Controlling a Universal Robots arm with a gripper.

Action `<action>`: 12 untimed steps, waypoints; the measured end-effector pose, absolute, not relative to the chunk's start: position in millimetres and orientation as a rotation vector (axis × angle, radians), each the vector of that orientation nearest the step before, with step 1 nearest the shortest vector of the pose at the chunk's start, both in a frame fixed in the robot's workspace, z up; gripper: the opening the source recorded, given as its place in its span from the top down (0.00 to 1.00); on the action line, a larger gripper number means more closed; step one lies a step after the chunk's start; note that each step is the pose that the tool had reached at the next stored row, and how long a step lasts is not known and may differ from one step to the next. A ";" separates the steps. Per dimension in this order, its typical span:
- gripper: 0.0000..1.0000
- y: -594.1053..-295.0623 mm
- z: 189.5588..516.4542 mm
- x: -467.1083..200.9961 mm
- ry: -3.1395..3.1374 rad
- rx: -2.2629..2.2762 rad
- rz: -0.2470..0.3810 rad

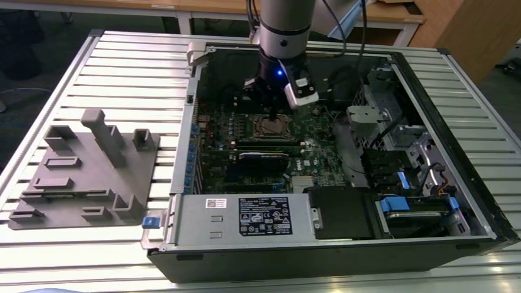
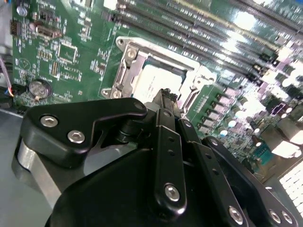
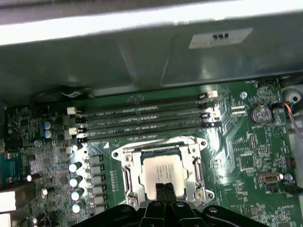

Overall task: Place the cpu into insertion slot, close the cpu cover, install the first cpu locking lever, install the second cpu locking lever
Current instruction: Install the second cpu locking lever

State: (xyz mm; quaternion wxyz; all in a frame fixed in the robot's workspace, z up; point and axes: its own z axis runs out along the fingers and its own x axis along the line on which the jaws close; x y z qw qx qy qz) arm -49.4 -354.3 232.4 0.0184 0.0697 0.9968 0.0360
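My fingers (image 3: 165, 196) are pressed together with nothing between them, their tips at the near edge of the chip (image 3: 163, 174). The chip lies flat in the socket (image 3: 128, 177), framed by the closed silver cover (image 3: 196, 171). In the exterior view the socket sits on the green board (image 1: 252, 168) inside the open computer case (image 1: 456, 183), on the slatted surface (image 1: 130, 67).

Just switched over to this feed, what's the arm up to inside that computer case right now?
The arm's black gripper is down inside the open computer case, its fingertips together right at the edge of the small square silvery-tan cpu. The chip already lies in the silver-rimmed insertion slot on the green circuit board. The thin silver metal cpu cover appears to lie down around the chip. Whether the locking levers are latched cannot be told.
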 end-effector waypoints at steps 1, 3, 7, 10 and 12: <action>0.89 -356.8 232.3 -49.4 3.095 0.216 0.112; 0.89 -362.8 232.4 -49.4 3.095 0.216 0.112; 0.89 -372.8 232.3 -49.3 3.095 0.216 0.112; 0.89 -373.8 232.5 -49.4 3.095 0.217 0.113; 0.89 -373.9 234.1 -49.4 3.095 0.216 0.116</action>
